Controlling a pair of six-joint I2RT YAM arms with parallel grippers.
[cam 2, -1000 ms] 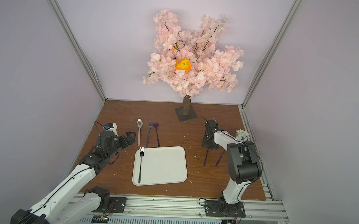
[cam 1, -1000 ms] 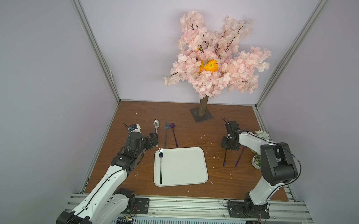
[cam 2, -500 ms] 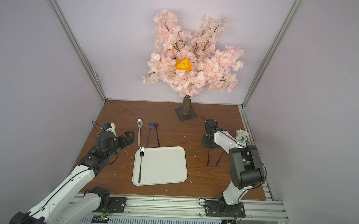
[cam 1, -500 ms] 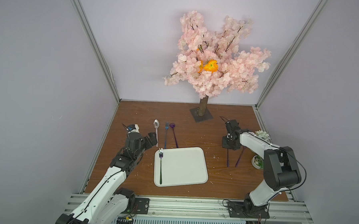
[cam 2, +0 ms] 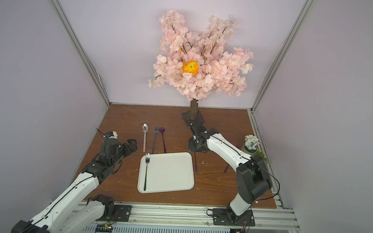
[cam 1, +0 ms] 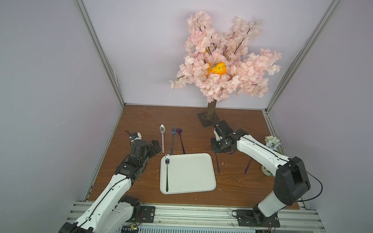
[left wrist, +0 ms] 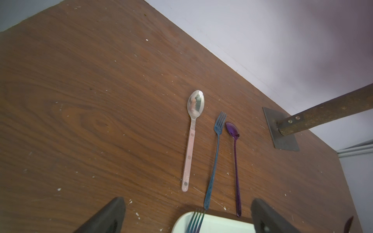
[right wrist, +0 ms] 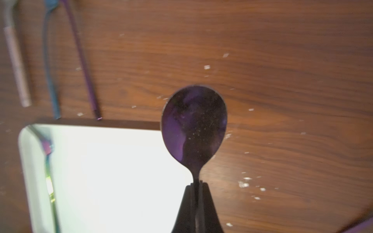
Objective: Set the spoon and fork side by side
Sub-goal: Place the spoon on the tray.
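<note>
Three spoons, two forks, one unclear purple utensil [cam 1: 248, 166]. Right gripper [right wrist: 195, 184] clamps the dark spoon [right wrist: 194, 125] by the neck, just right of the tray [cam 1: 191, 175]; one fork [cam 1: 167, 172] lies inside its left rim. Beyond the tray — silver spoon [cam 1: 162, 139], blue fork [cam 1: 172, 142], purple spoon [cam 1: 181, 141]. Left gripper [cam 1: 155, 147] gapes, empty.

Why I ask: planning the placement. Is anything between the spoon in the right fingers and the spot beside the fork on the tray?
Nothing visible does. The tray is bare between the fork at its left edge and the spoon held by its right side. Other cutlery lies beyond the tray's far edge.
</note>
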